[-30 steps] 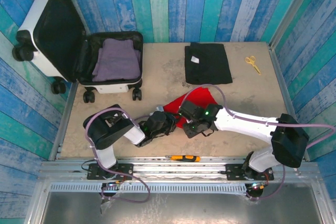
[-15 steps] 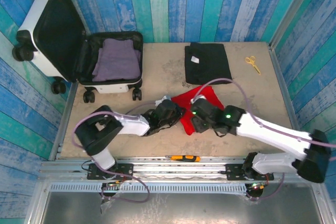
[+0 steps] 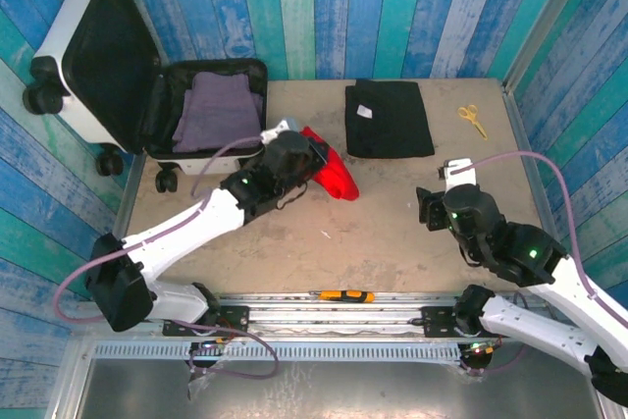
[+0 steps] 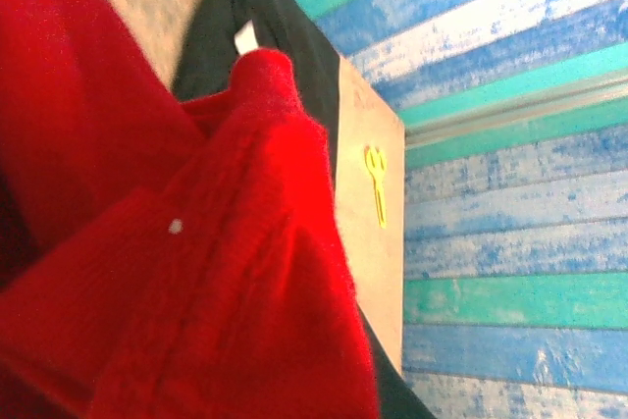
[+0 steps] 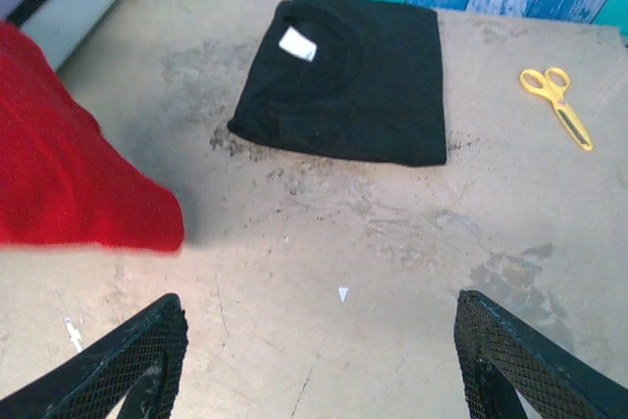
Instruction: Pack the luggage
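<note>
An orange utility knife (image 3: 341, 295) lies on the metal rail along the near edge of the table (image 3: 392, 252). Toward the near right of the table, the right gripper (image 5: 319, 303) hangs over bare surface with its jaws spread wide and nothing between them. A small white scrap (image 3: 327, 235) lies on the table near the middle.

Farther in and left of centre, the left gripper (image 3: 304, 151) is clamped on a red garment (image 3: 334, 176). The cloth drapes from it in a bunch, and its lower end hangs clear above the table top. The left wrist view shows the red folds close up.

The luggage (image 3: 211, 166) stands open at the far left corner, and the held garment hangs just beside its near right corner. The base of the luggage lies flat on the table, its wheels on the near side. Inside it, on the black lining, sits a folded purple garment (image 3: 218, 110), which covers most of the compartment. The lid (image 3: 106, 58) is raised and leans out past the left edge of the table. Its black-lined inside looks bare.

Along the far edge, right of centre, lies a folded black shirt (image 3: 388, 117), its white neck label showing. A pair of yellow scissors (image 3: 472, 119) lies near the far right corner, apart from the shirt.
</note>
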